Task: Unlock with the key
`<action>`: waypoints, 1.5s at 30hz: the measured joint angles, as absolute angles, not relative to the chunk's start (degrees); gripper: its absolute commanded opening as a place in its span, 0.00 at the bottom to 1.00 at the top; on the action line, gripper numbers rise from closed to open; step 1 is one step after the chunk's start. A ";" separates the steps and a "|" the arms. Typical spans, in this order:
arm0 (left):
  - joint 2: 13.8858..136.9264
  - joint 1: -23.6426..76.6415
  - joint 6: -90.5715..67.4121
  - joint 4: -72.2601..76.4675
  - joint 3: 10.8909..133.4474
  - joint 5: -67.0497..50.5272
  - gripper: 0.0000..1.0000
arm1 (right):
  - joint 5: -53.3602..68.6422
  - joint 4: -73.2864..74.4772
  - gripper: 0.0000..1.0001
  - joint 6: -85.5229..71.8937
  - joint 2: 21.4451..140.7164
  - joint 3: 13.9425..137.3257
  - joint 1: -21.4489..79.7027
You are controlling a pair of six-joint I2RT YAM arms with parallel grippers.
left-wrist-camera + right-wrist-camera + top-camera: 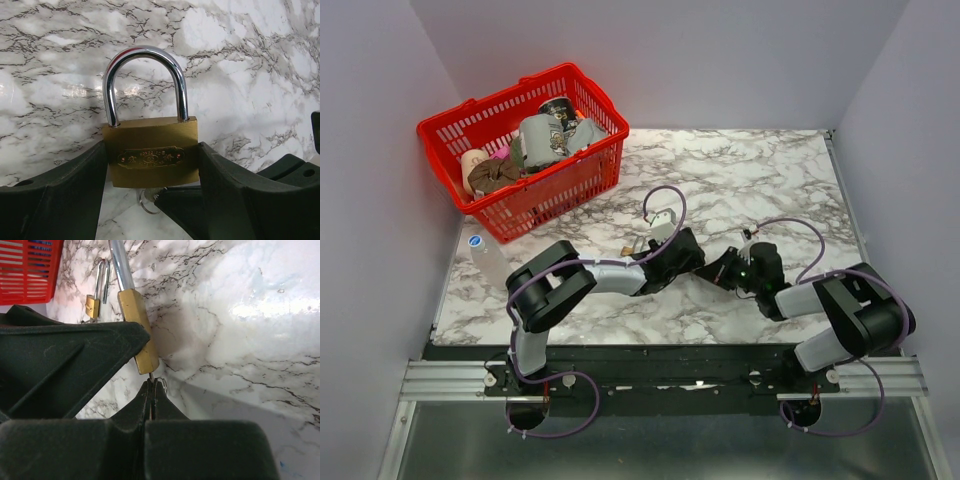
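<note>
The left gripper (152,161) grasps the brass padlock (150,134) by its two narrow sides, its matte black plastic fingers (70,195) pressed flat against the metal. The padlock's body is a blocky rectangle of dull yellow brass with an embossed oval label across its face. Its shackle (145,52) is a thick, mirror-bright steel arch seated in both holes on top. The right gripper (151,390) is clenched tight, its dark wedge-shaped fingers meeting at a fine tip directly under the padlock's bottom face. The key (151,375) is pinched there: only a short sliver of its thin silver blade shows between the fingertips and the brass, reaching up to the bottom of the padlock, while its head is hidden inside the grip. A thin wire ring (162,385) pokes out beside the fingertips. All this is held above the worktop (770,180), a glossy white slab with grey-black marble veining, a little right of the middle and closer to the near edge than the far one. A smaller padlock (92,305) of the same brass with a slim silver shackle lies on the marble farther off, towards the basket (560,190). The basket is red slatted plastic with handles and sits at the far left corner holding soft grey and beige items. A clear plastic bottle (485,258) stands at the left edge just beside it.
</note>
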State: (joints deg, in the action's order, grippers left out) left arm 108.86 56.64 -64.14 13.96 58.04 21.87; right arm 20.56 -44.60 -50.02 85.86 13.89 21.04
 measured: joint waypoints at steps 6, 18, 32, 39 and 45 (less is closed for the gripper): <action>108.86 56.47 -63.92 14.52 57.67 22.28 0.00 | 20.69 -48.49 0.01 -49.87 88.97 13.91 21.06; 106.91 55.94 -63.53 29.85 48.14 19.07 0.00 | 21.91 -51.66 0.01 -50.59 88.01 11.92 21.74; 103.22 55.68 -62.74 41.28 40.49 13.04 0.00 | 23.77 -45.71 0.01 -53.69 79.24 10.79 21.93; 100.51 55.68 -61.78 41.87 39.22 12.99 0.00 | 24.10 -44.03 0.03 -54.22 76.07 10.79 21.91; 100.16 55.68 -61.82 41.21 39.24 12.60 0.00 | 25.63 -43.55 0.16 -51.37 75.61 10.87 21.56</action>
